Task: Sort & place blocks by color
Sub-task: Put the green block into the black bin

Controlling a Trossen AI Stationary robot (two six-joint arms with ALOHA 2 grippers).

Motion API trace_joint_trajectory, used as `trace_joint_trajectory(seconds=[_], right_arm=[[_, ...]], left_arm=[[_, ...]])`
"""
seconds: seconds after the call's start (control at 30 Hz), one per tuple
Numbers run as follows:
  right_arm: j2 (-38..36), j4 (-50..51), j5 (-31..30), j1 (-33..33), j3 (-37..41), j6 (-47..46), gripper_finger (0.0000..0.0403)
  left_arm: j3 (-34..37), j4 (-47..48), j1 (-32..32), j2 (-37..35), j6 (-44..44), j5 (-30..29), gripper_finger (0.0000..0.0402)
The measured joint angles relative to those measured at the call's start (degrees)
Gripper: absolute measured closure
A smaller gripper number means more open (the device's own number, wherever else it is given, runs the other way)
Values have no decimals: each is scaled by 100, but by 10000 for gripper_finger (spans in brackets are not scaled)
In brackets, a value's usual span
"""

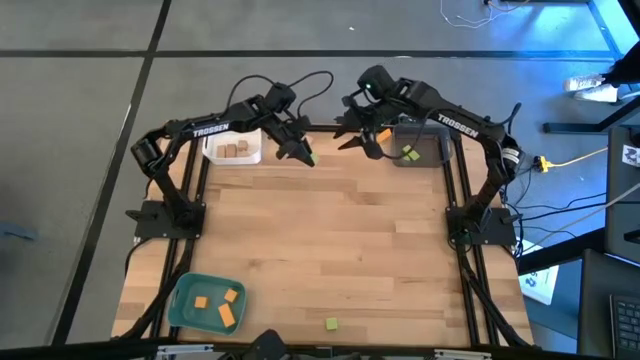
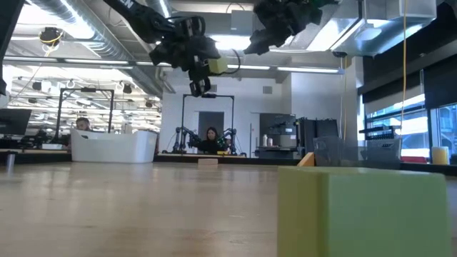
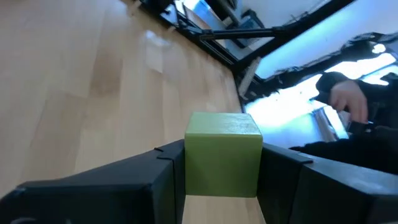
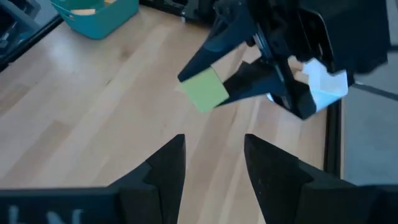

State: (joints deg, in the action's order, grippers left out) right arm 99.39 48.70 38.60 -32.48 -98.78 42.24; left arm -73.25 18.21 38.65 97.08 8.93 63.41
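Note:
My left gripper (image 1: 301,154) is shut on a light green block (image 1: 308,158), well above the table near its far edge; the block also shows in the low view (image 2: 217,66). Just to its right, my right gripper (image 4: 214,163) stands open and empty, facing the left gripper (image 4: 249,68) and its block (image 4: 204,91). Another green block (image 1: 331,323) rests on the table near the front edge, large in the low view (image 2: 364,210). Tan blocks lie in the white tray (image 1: 233,148), orange ones in the teal tray (image 1: 180,305). My left gripper pinches the green block by two opposite side faces (image 3: 186,163) between its two fingers, at their free ends. The fingers (image 3: 292,180) slant slightly downward, toward the table's right and near side. The block hangs lifted clear of the table, a little tilted.
A grey tray (image 1: 432,152) at the far right holds a green block (image 1: 410,153), with an orange block (image 1: 383,135) at its left. The middle of the wooden table is bare. People sit in the room beyond the far edge.

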Motion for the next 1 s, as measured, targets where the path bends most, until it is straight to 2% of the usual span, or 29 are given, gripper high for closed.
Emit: trace_joint_trajectory(seconds=[0.13, 0.3, 0.43, 0.53, 0.77, 0.87, 1.0], right_arm=[[2, -178, -288, 214, 0, -1, 238], [2, -630, -1443, 503, 0, 24, 238], [4, -774, -1922, 623, 0, -16, 238], [4, -727, -2022, 693, 0, -18, 247], [4, -721, -2011, 763, 0, -1, 305], [4, -719, -2009, 802, 0, 0, 308], [15, -749, -2127, 882, 0, 6, 290]], left_arm=[[0, -71, -2, -2, 49, 230, 287], [0, -157, 2, -2, 208, 176, 287], [0, -157, -2, -2, 259, 167, 287], [0, -157, 0, -2, 259, 167, 287], [0, -157, -2, -2, 259, 165, 287], [-2, -157, 0, -2, 258, 165, 287], [-2, -157, 0, -2, 258, 165, 287]])
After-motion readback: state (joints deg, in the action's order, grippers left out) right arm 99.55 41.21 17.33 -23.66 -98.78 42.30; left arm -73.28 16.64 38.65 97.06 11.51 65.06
